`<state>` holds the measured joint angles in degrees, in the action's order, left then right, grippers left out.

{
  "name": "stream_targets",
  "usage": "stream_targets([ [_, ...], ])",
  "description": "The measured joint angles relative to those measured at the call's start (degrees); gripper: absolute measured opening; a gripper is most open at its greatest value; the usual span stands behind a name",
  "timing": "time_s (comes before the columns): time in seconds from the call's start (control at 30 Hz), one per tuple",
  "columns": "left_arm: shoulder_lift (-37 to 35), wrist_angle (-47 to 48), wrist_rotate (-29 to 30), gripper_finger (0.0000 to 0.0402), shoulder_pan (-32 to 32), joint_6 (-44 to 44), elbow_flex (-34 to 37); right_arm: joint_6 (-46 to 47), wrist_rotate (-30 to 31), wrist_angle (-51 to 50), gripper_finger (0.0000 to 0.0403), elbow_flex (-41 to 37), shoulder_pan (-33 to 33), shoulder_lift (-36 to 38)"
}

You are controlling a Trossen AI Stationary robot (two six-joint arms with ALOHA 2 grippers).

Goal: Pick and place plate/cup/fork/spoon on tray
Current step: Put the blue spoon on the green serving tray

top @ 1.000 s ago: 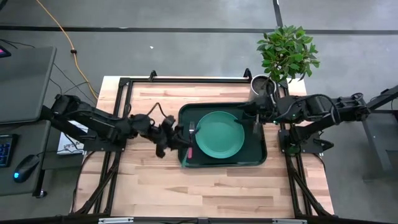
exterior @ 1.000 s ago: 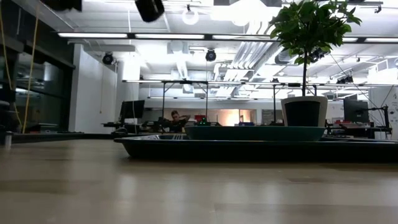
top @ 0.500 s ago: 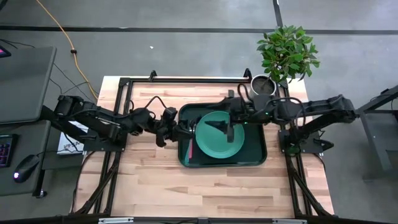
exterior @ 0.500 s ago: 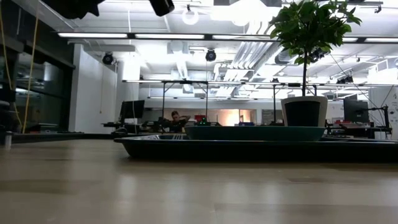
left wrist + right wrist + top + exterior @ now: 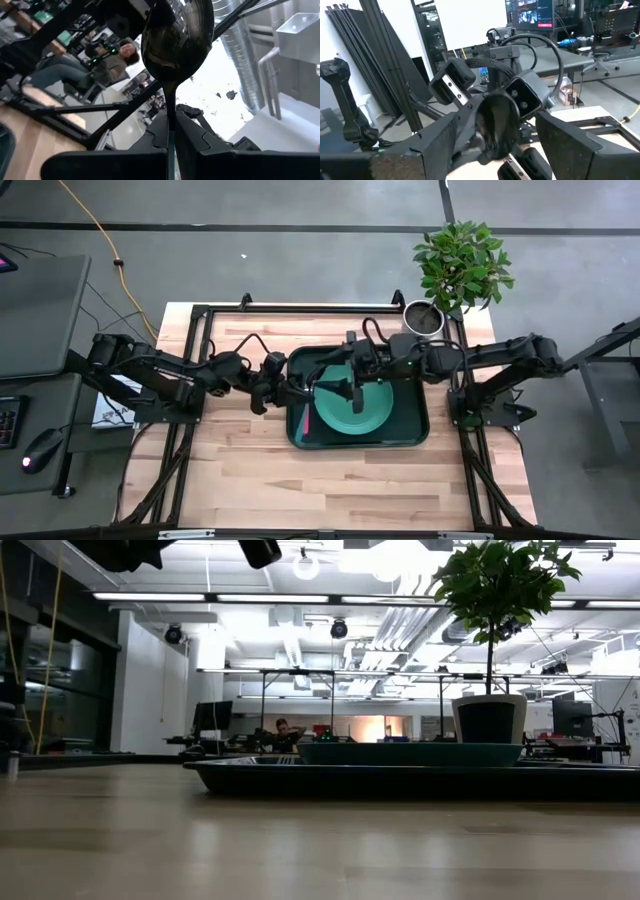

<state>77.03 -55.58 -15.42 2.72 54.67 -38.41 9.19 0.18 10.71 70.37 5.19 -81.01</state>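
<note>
My right pincer (image 5: 352, 385) has pushed further toward nine o'clock over the round teal-green plate (image 5: 368, 406); my left pincer (image 5: 300, 392) stays clenched on the dark-bowled spoon (image 5: 176, 50).

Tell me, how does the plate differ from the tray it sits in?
The plate is round; the tray is rectangular with rounded corners. The plate is a lighter teal green, the tray a dark green. The plate is smaller and lies inside the tray. Both are shallow, with low raised rims.
</note>
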Motion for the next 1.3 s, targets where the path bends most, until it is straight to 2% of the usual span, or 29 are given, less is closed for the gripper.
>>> stream_targets([
  [0.13, 0.0, 0.6, 0.0, 0.0000, 0.0, -0.2, 0.0, 0.9, -0.3, -0.1, 0.0242, 0.0, -0.2, -0.7],
  [0.23, 0.0, 0.9, -0.2, 0.0000, 0.0, -0.3, 0.0, 0.9, -0.3, -0.1, 0.0208, 0.0, -0.4, -0.7],
  [0.47, 0.0, 1.0, -0.2, 0.0000, 0.0, -0.8, 0.0, 0.8, -1.3, -1.6, 0.0070, 0.0, -0.5, -0.7],
  [0.57, 0.0, 1.0, -0.2, 0.0002, 0.0, -1.4, 0.0, 0.9, -3.8, -2.2, 0.0013, 0.0, -1.1, -0.7],
  [0.73, 0.0, 1.3, 0.2, 0.0023, 0.1, -4.9, 0.0, 2.4, -8.5, -4.4, 0.0014, 0.0, -2.6, 0.5],
  [0.9, 0.0, 3.6, 0.6, 0.0071, 1.9, -6.9, 0.0, 2.4, -10.0, -12.7, 0.0006, 0.0, -3.9, 5.6],
  [0.97, 0.0, 3.5, 0.6, 0.0093, 3.3, -9.0, -0.1, 2.4, -8.6, -16.9, 0.0003, 0.0, -4.2, 8.3],
  [1.1, -1.0, 6.7, 0.7, 0.0130, 6.5, -13.4, -0.5, 2.6, -1.7, -27.7, 0.0002, 0.0, -4.2, 13.0],
  [1.2, -1.8, 15.6, 0.6, 0.0152, 8.0, -20.1, -3.6, 3.9, 3.4, -33.6, 0.0002, 0.0, -3.6, 15.5],
  [1.3, -2.1, 29.0, 1.3, 0.0169, 8.1, -31.8, -9.8, 3.9, 6.8, -36.4, 0.0001, 0.0, -3.2, 16.5],
])
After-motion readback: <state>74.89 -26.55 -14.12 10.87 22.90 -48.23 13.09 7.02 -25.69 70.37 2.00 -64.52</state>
